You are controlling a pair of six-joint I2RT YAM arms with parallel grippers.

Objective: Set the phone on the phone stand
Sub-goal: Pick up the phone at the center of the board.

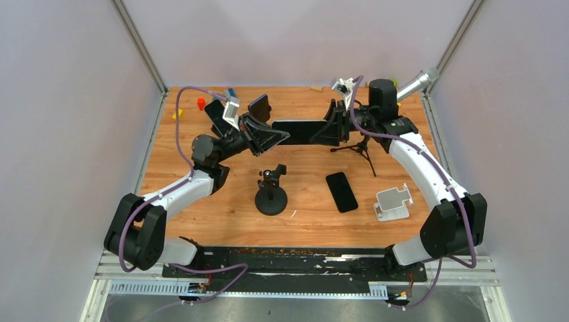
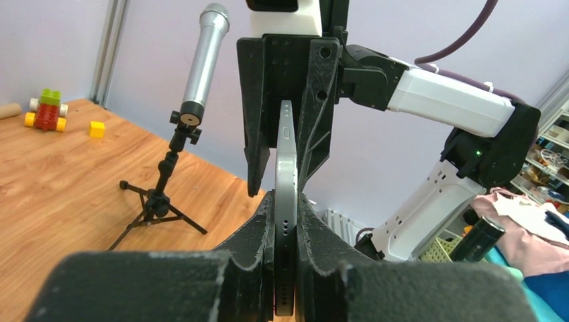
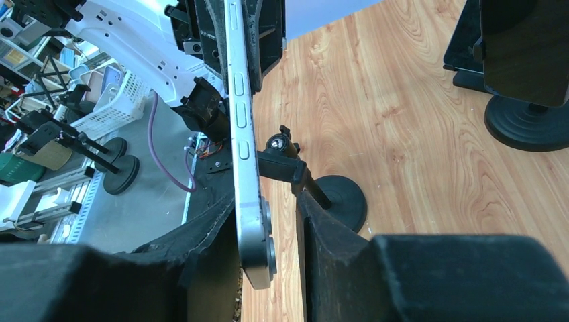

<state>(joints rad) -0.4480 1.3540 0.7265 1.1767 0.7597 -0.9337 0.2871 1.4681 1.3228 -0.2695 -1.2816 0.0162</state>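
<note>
The phone [image 1: 305, 132] is a slim slab with a silver frame, side buttons along one edge and a camera bump at one corner. It hangs level in the air above the back middle of the tabletop [image 1: 201, 215], stretched between the two arms. The left claw [image 1: 284, 136] is clamped on one end, both fingers pressed flat against its faces. The right claw [image 1: 322, 132] straddles the other end with its jaws apart: in the right wrist view one finger lies against the phone and a gap shows before the other. I count four phones: the held one, a flat phone [image 1: 341, 191] lying dark face up near the front, and two back phones [image 1: 259, 107] propped upright at the rear left. Nearer the front stand one black stand [image 1: 271, 194] with a round base and one white stand [image 1: 392, 203], the flat phone between them. One mic [image 1: 417, 82] sits on a tripod at the rear right. A red block [image 1: 200, 102] and a yellow block [image 1: 178, 114] lie at the rear left.
</note>
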